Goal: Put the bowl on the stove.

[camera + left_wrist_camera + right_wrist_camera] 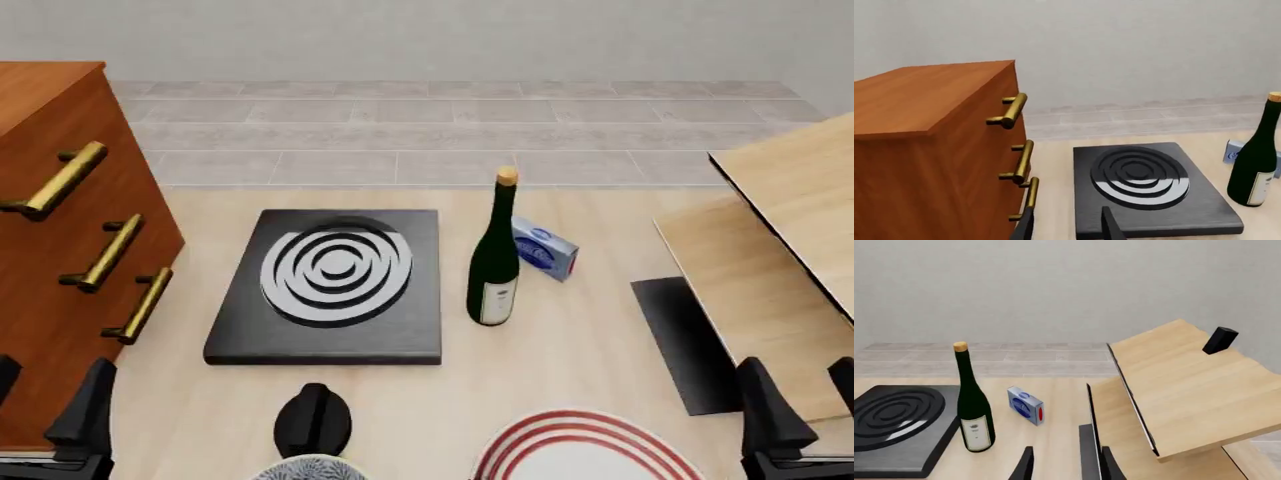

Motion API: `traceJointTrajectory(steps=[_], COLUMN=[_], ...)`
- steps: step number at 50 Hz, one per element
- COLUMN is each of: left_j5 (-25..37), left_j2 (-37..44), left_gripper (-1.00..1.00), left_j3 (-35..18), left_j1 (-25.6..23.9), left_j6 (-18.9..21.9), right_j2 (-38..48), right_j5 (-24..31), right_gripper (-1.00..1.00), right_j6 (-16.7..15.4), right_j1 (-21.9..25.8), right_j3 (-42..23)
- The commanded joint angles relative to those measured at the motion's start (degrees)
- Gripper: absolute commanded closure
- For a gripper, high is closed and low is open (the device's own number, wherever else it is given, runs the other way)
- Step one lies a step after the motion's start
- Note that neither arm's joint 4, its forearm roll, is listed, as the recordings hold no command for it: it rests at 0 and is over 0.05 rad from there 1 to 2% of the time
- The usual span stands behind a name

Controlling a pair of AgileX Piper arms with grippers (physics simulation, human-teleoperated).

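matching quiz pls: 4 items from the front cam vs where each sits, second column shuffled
1. stove
2. wine bottle
3. bowl
4. plate

A. bottom edge, left of centre, barely in frame
B. just right of the stove, upright
C. bottom edge, right of centre, red rings
D. mid-table, beside the wooden cabinet

Pairs: 1-D, 2-B, 3-A, 4-C

bowl [310,468]: front view's bottom edge cuts it, only the rim shows
plate [577,450]: near half cut off likewise

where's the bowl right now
In the front view, only the bowl's rim shows at the bottom edge, left of centre, just in front of the black knob and left of the red-ringed plate.
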Motion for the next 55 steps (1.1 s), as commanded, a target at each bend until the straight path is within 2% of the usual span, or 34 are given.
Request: traceJointTrajectory(steps=[1,5,12,14,16,18,24,26,31,36,37,39,40,45,47,48,53,55], left_j5=[0.1,1.2,6.6,8.2,7.1,9.9,13.2,14.0,20.2,25.0,26.3,26.9,28.0,32.1,36.4,37.7,41.4,43.1], left_j2=[0.0,0.0,0.0,0.0,0.0,0.0,0.0,0.0,0.0,0.0,0.0,0.0,0.0,0.0,0.0,0.0,0.0,0.0], left_gripper=[-1.0,-1.0,-1.0,-1.0,-1.0,-1.0,-1.0,-1.0,-1.0,-1.0,-1.0,-1.0,-1.0,-1.0,-1.0,-1.0,-1.0,-1.0], left_j3=[-0.6,-2.1,-8.3,-10.1,-11.6,-12.8,-14.2,-15.5,-19.3,-21.2,-21.6,-23.0,-22.9,-26.0,-27.3,-28.2,-30.3,-30.9], left_j1=[-1.6,-1.7,-3.2,-2.8,-0.1,-0.8,-1.8,-2.7,-5.0,-6.7,-8.3,-7.5,-9.2,-9.2,-10.4,-11.0,-10.1,-8.4], left_j6=[1.6,1.5,2.5,2.5,3.5,3.2,3.7,5.6,8.0,7.5,8.1,7.7,8.6,8.6,8.3,9.4,10.9,9.3], right_j2=[0.0,0.0,0.0,0.0,0.0,0.0,0.0,0.0,0.0,0.0,0.0,0.0,0.0,0.0,0.0,0.0,0.0,0.0], right_j5=[0.0,0.0,0.0,0.0,0.0,0.0,0.0,0.0,0.0,0.0,0.0,0.0,0.0,0.0,0.0,0.0,0.0,0.0], right_gripper=[-1.0,-1.0,-1.0,-1.0,-1.0,-1.0,-1.0,-1.0,-1.0,-1.0,-1.0,-1.0,-1.0,-1.0,-1.0,-1.0,-1.0,-1.0], right_j6=[0.0,0.0,0.0,0.0,0.0,0.0,0.0,0.0,0.0,0.0,0.0,0.0,0.0,0.0,0.0,0.0,0.0,0.0], right_j1=[0.0,0.0,0.0,0.0,0.0,0.0,0.0,0.0,0.0,0.0,0.0,0.0,0.0,0.0,0.0,0.0,0.0,0.0], right_j3=[0.0,0.0,0.0,0.0,0.0,0.0,0.0,0.0,0.0,0.0,0.0,0.0,0.0,0.0,0.0,0.0,0.0,0.0])
